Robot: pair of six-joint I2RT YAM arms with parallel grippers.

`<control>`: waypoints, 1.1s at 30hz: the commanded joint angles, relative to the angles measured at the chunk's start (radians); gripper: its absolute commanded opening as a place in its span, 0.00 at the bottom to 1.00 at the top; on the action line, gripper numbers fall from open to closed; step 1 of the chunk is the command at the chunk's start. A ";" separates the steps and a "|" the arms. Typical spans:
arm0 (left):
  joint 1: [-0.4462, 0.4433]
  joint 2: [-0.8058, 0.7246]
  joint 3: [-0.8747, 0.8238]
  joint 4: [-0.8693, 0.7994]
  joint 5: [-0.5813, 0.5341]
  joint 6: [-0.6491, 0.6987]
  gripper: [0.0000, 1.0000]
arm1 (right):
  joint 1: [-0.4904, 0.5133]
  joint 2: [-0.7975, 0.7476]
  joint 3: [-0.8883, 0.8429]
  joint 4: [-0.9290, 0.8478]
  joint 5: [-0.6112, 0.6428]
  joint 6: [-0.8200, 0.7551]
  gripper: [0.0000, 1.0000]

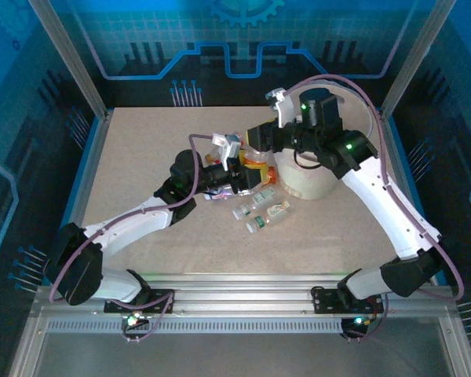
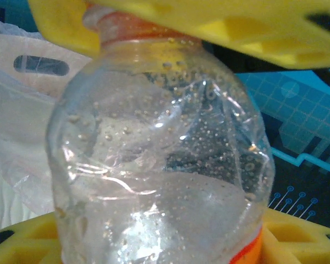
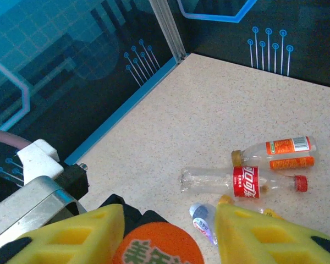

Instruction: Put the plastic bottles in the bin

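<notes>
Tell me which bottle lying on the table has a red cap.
The red-labelled bottle, long and clear, with its cap at the right end. The orange-labelled bottle lies just behind it, and the small bottle has a bluish cap.

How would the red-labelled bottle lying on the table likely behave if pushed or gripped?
The red-labelled bottle lies on its side and looks empty, so it is probably light and would likely roll. Its thin clear wall would probably dent under the jaws.

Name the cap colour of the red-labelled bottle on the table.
Red cap; right wrist view shows it best.
</notes>
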 commanded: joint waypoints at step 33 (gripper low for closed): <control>0.012 -0.325 -0.147 -0.166 -0.383 0.161 0.99 | -0.188 0.149 0.404 -0.115 0.690 -0.097 0.08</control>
